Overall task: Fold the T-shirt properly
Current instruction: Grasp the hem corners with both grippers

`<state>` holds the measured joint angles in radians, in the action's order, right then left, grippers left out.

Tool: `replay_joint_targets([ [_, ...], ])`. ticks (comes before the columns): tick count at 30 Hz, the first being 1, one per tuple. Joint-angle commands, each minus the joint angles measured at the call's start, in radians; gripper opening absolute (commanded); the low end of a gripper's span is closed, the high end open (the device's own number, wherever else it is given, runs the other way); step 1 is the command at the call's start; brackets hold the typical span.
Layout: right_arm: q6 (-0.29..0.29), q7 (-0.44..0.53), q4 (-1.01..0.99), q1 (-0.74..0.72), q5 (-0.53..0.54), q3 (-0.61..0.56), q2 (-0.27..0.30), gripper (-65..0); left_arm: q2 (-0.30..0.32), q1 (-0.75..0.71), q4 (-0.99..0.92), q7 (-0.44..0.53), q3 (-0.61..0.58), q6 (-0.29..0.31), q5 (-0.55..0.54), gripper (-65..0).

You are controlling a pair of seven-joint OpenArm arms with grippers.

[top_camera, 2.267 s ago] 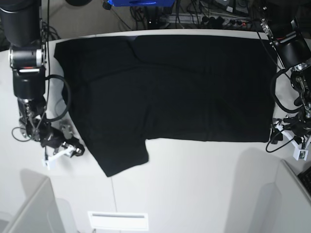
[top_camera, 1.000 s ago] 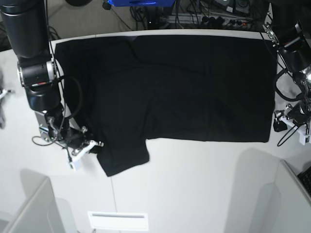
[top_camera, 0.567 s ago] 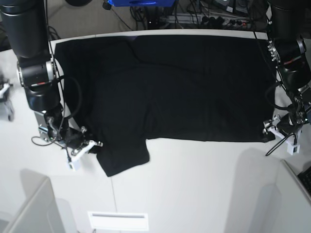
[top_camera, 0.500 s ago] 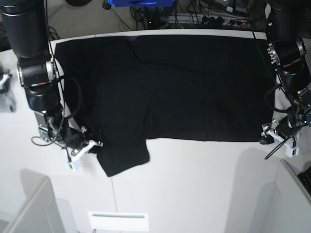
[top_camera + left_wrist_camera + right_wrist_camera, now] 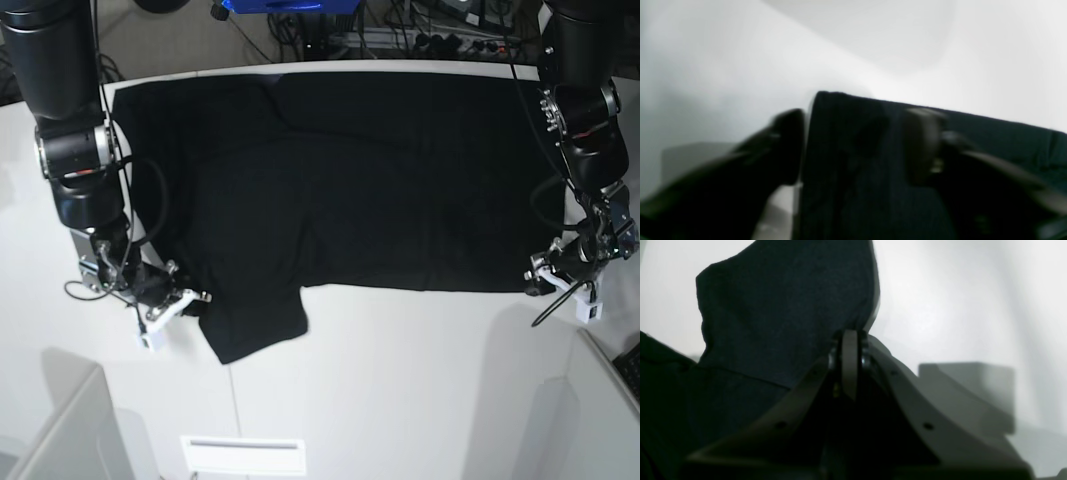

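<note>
1. T-shirt (image 5: 350, 180): black, plain side up, spread flat across the white table (image 5: 400, 390), its far edge along the table's back edge. One sleeve (image 5: 255, 325) juts toward the camera at the near corner on the base view's left.

2. Right gripper (image 5: 849, 340): jaws pressed together on a pinch of cloth at the sleeve's edge, low against the table (holding that corner ready to carry over, I judge).

3. Left gripper (image 5: 853, 143): jaws apart, straddling the garment's near corner on the opposite side. One fingertip (image 5: 786, 143) rests off the cloth on the table, the other over the fabric. No grip yet shows.

4. Assessment: both arms sit on the near edge, apparently so that it can be lifted evenly; the fold itself is not yet begun.
</note>
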<state>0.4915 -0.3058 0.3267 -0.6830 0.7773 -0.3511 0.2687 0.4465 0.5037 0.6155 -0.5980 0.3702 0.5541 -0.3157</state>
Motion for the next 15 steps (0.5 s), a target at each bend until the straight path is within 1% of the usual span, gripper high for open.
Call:
replay_joint_targets([
  [1,-0.006,-0.016,0.005,-0.022,-0.017,-0.001,0.013,-65.0,0.016,0.020,0.011,0.003,0.000,0.005,-0.007,-31.3],
  [6,-0.006,-0.014,0.005,-0.020,-0.017,-0.001,0.013,-65.0,0.016,0.006,0.014,0.003,0.000,0.005,-0.010,-52.3],
  [8,-0.006,-0.014,0.005,-0.019,-0.017,-0.001,0.013,-65.0,0.016,0.006,0.017,0.003,0.000,0.005,-0.009,-62.5],
  [9,-0.006,-0.014,0.005,-0.019,-0.017,-0.001,0.013,-65.0,0.016,0.006,0.017,0.003,0.000,0.005,-0.009,-65.0],
  [15,-0.006,-0.013,0.005,-0.022,-0.017,-0.001,0.017,-65.0,0.019,0.006,0.036,0.003,0.000,0.005,-0.013,-65.0],
])
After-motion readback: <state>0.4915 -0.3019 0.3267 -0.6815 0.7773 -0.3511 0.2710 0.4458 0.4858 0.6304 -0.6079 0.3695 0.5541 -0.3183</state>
